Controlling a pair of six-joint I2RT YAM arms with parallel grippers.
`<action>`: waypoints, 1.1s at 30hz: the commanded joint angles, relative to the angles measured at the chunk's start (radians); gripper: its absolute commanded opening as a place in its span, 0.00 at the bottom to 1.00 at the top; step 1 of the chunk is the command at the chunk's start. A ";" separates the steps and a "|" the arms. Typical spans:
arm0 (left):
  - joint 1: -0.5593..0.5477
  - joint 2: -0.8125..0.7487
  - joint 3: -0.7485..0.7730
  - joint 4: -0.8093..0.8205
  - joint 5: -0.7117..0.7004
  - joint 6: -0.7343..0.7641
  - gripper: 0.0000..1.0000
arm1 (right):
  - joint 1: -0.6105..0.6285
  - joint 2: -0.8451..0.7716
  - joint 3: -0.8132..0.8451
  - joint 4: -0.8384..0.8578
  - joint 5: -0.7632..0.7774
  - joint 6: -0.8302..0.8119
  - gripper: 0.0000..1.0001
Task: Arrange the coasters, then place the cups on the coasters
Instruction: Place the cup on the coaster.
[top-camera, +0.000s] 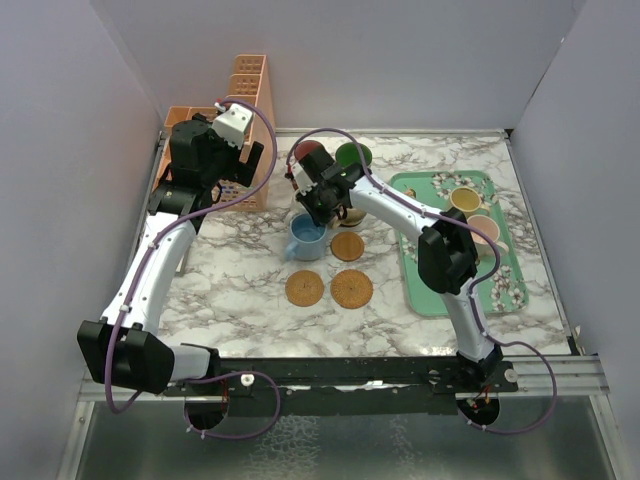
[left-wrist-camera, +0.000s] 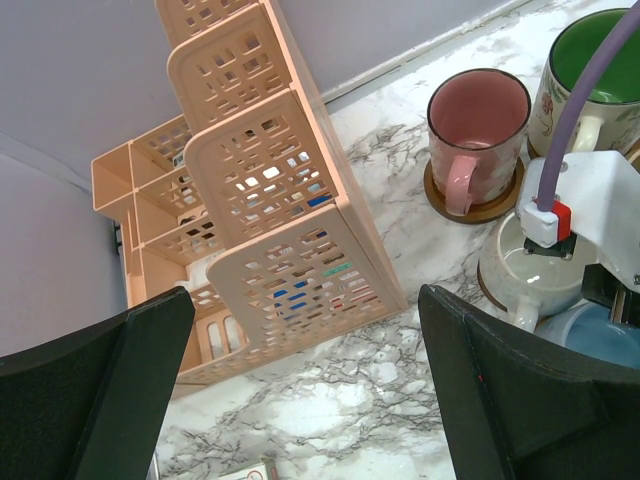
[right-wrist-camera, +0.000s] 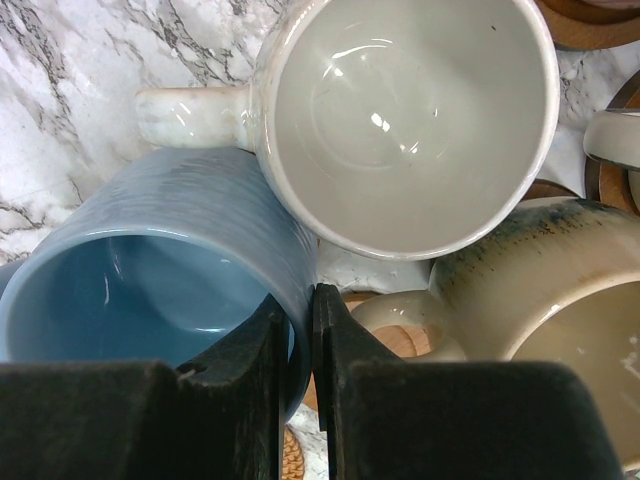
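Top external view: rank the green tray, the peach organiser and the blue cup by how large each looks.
1. green tray
2. peach organiser, not far behind; the left arm hides part of it, so this is unsure
3. blue cup, clearly smallest

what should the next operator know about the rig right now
left claw: open, empty, beside the peach organiser
right claw: shut on the blue cup at its rim
done: pink cup sits on a coaster; green cup and cream cup stand by it
left: three bare coasters in front to fill, two cups on the tray to bring over
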 joint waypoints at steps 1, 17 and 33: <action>0.005 -0.028 -0.012 0.009 0.025 0.009 0.99 | 0.010 -0.011 0.054 0.030 0.018 0.011 0.01; 0.005 -0.030 -0.016 0.008 0.030 0.013 0.99 | 0.021 0.004 0.040 0.037 0.036 -0.008 0.01; 0.004 -0.037 -0.024 0.002 0.039 0.021 0.99 | 0.025 0.018 0.040 0.030 0.029 -0.005 0.08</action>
